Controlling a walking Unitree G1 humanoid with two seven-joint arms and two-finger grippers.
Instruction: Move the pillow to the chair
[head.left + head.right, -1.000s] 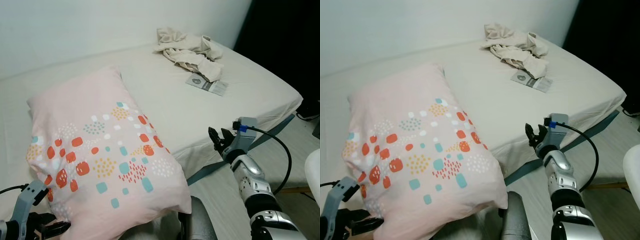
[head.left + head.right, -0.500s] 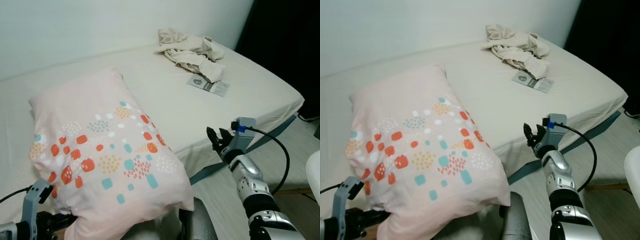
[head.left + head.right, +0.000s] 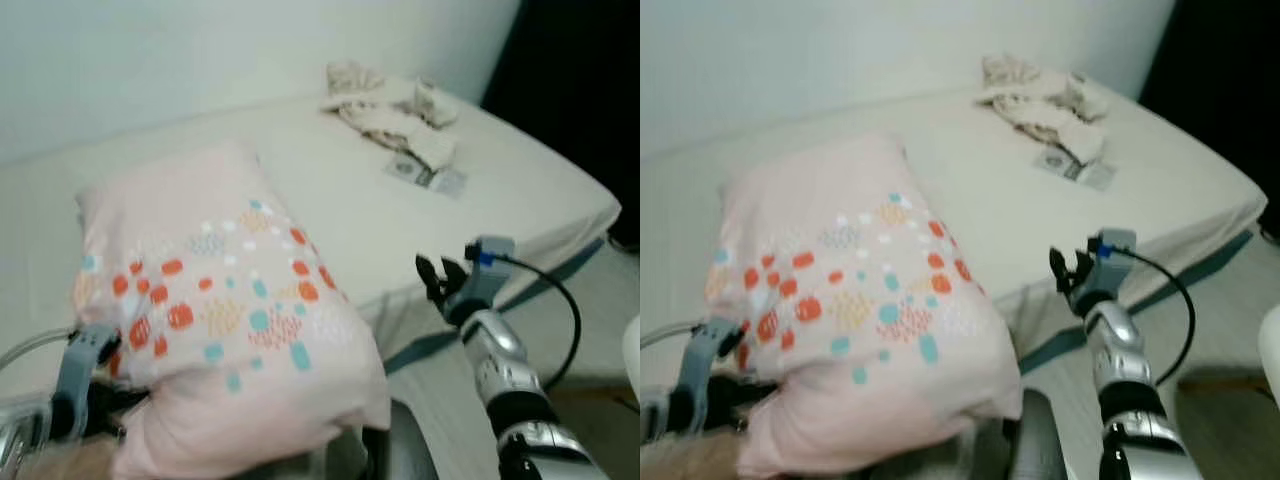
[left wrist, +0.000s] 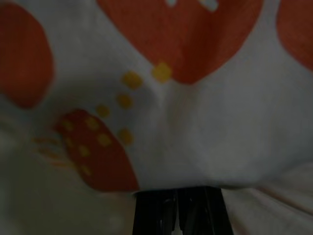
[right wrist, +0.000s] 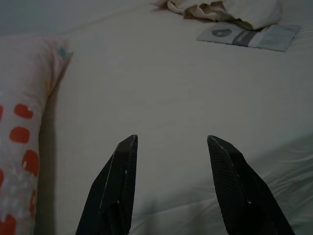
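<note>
A pale pink pillow [image 3: 220, 300] with orange, teal and yellow spots lies on the bed [image 3: 330, 190], its near end hanging past the front edge. My left gripper [image 3: 110, 405] is at the pillow's near left corner, tucked against the fabric. In the left wrist view its black fingers [image 4: 161, 213] sit pressed together under the pillow cloth [image 4: 195, 122], shut on it. My right gripper [image 3: 440, 275] hovers open by the bed's front edge, right of the pillow, nothing between its fingers [image 5: 120, 186].
A heap of beige clothes [image 3: 390, 105] and a grey booklet [image 3: 425, 175] lie at the bed's far right. A white curved edge [image 3: 632, 350] shows at the far right over the wooden floor. Beyond the bed's right side it is dark.
My left gripper has risen and pushed in at the pillow's near corner, and that end has lifted and bunched. The picture has shifted and blurred. The right arm has held still.
</note>
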